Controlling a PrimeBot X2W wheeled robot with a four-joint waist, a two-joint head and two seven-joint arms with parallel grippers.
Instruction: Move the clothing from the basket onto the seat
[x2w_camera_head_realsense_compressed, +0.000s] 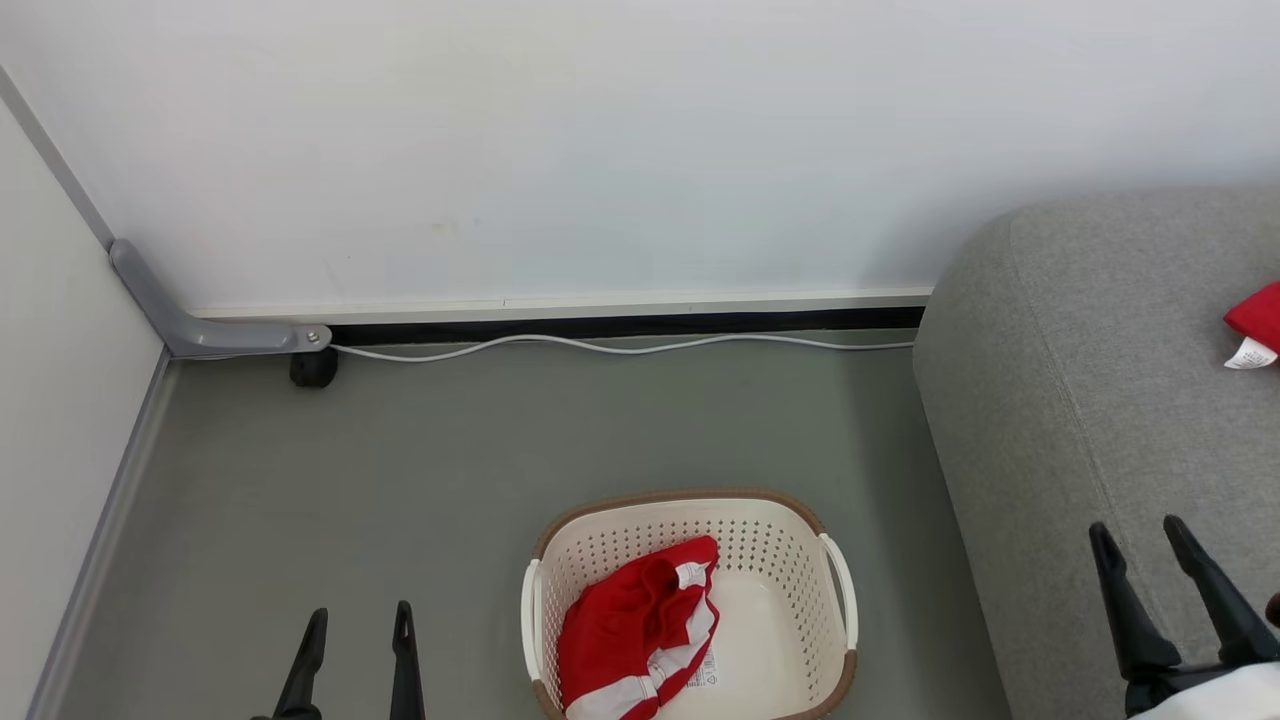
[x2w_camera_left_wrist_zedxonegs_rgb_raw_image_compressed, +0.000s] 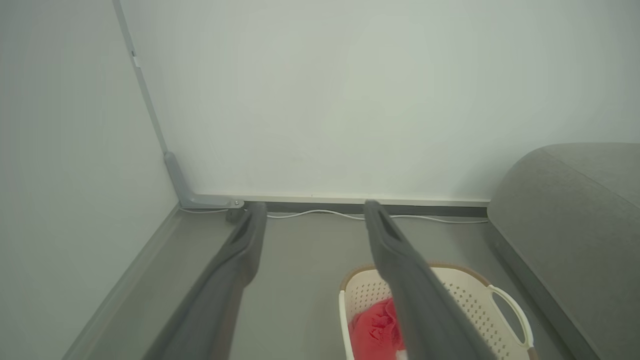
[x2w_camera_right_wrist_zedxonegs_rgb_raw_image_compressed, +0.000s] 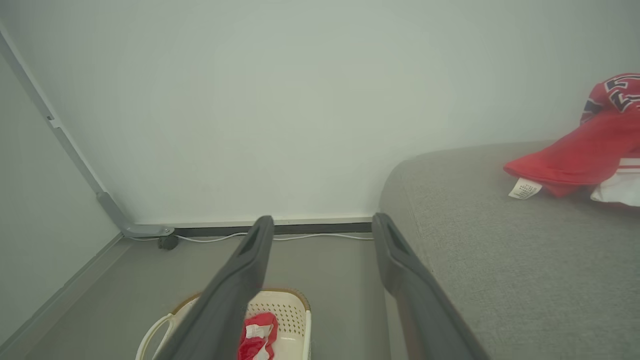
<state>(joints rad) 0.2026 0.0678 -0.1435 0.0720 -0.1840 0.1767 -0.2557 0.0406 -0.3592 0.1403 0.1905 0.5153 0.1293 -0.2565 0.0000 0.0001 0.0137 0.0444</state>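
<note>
A cream perforated basket (x2w_camera_head_realsense_compressed: 790, 540) with a brown rim stands on the floor, holding a crumpled red piece of clothing with white stripes (x2w_camera_head_realsense_compressed: 640, 630). The same basket (x2w_camera_left_wrist_zedxonegs_rgb_raw_image_compressed: 470, 300) and red cloth (x2w_camera_left_wrist_zedxonegs_rgb_raw_image_compressed: 375, 330) show in the left wrist view, partly behind a finger. A red jersey with dark letters (x2w_camera_right_wrist_zedxonegs_rgb_raw_image_compressed: 595, 145) lies on the grey seat (x2w_camera_right_wrist_zedxonegs_rgb_raw_image_compressed: 500, 240), and its edge with a white tag (x2w_camera_head_realsense_compressed: 1255, 330) shows at the right of the head view. My left gripper (x2w_camera_head_realsense_compressed: 360, 625) hangs open over the floor, left of the basket. My right gripper (x2w_camera_head_realsense_compressed: 1140, 535) is open above the seat's (x2w_camera_head_realsense_compressed: 1090, 400) front corner.
White walls meet in a corner at the left, with a grey bracket (x2w_camera_head_realsense_compressed: 200, 325) and a small black caster (x2w_camera_head_realsense_compressed: 313, 368) at the base. A white cable (x2w_camera_head_realsense_compressed: 620, 346) runs along the baseboard. Open grey floor (x2w_camera_head_realsense_compressed: 400, 470) lies between the wall and the basket.
</note>
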